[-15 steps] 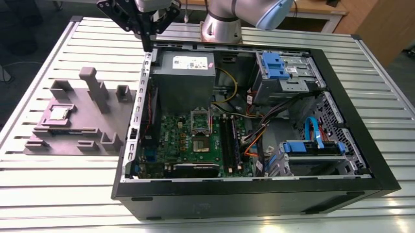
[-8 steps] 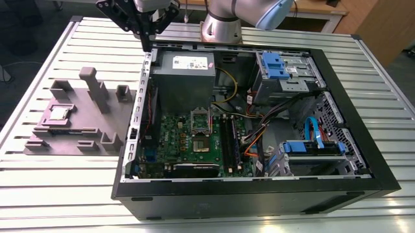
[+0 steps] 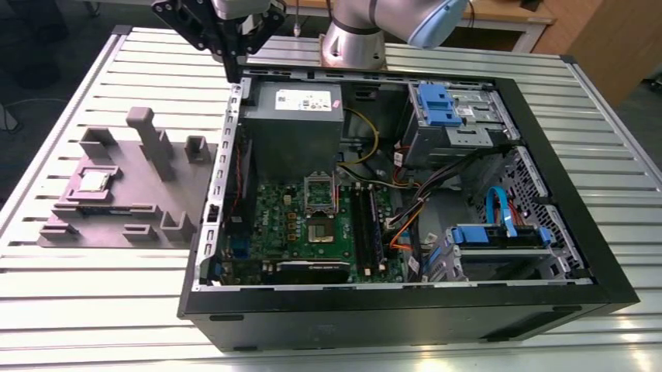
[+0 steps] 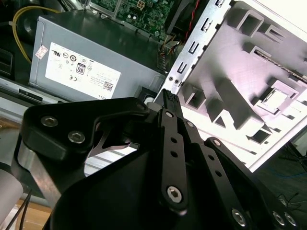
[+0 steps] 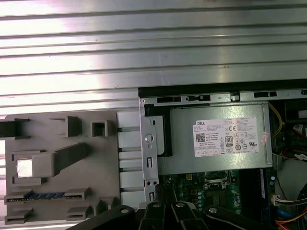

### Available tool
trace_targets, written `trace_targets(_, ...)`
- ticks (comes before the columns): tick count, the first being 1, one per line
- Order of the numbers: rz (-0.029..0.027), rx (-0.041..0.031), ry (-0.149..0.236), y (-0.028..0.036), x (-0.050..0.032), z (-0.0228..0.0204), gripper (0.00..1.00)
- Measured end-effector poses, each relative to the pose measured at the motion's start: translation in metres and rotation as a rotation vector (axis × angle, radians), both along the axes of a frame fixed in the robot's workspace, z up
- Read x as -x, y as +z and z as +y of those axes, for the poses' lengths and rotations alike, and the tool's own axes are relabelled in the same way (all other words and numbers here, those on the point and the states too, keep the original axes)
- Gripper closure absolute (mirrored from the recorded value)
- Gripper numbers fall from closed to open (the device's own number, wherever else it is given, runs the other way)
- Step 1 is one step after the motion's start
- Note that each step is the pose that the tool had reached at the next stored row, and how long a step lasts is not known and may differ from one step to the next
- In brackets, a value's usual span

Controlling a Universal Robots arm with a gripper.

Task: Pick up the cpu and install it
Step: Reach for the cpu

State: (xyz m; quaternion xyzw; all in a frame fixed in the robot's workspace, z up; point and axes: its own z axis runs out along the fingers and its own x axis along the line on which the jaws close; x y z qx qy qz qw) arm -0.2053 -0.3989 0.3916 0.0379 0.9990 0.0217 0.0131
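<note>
Plainly we are at the start: our gripper (image 3: pixel 235 71), pincer pressed together on nothing, hangs above the computer case (image 3: pixel 414 310), while the cpu (image 3: pixel 95 180) lies unpicked in the grey holder (image 3: pixel 114 225) beside it

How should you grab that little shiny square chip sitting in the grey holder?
I'd pinch the cpu by two opposite side edges, coming straight down from above: it lies flat, face up, in a pocket of the grey holder.

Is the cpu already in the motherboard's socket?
No, the cpu lies on the grey fixture outside the computer case, on the exterior view's left.
</note>
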Motion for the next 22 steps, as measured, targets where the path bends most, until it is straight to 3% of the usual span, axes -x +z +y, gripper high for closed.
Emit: trace_targets(22,0.0001,0.0,0.0,-0.0001,0.0084,0.0,0.9)
